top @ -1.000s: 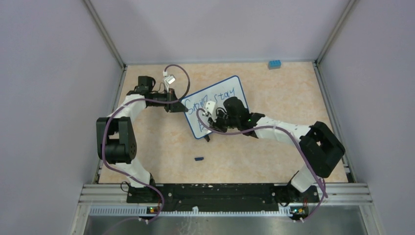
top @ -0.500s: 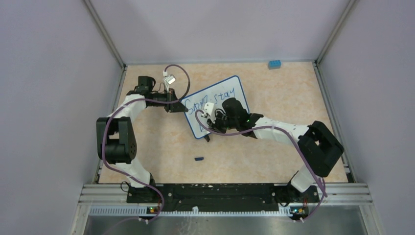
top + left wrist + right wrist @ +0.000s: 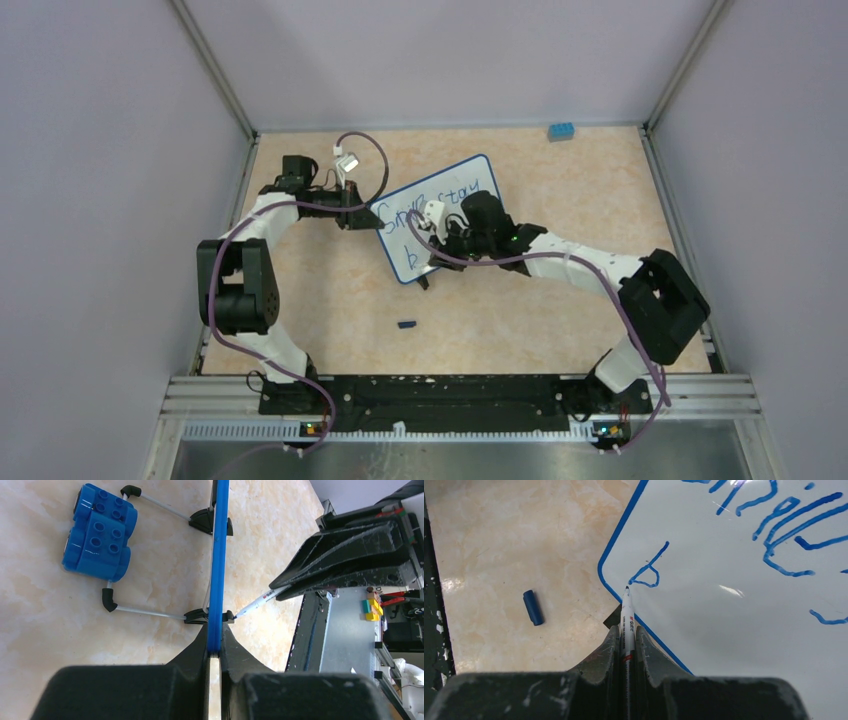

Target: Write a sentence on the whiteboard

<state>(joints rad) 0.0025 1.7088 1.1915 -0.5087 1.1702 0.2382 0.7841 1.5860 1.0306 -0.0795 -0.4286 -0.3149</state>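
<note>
The whiteboard, white with a thin blue frame, stands tilted on the table. On it is blue writing: "Smile stay" on the upper line and a single "b" below it. My left gripper is shut on the board's left edge. My right gripper is shut on a white marker. The marker's tip is just off the board at the foot of the "b", close to the lower left corner. The marker also shows in the left wrist view.
A blue marker cap lies on the table in front of the board, also in the right wrist view. A blue toy brick sits at the back edge. The board's black feet and wire legs rest on the table.
The right gripper has shifted a little up and right, uncovering a freshly drawn "b" on the board's lower line. The left arm and the board have not moved.
</note>
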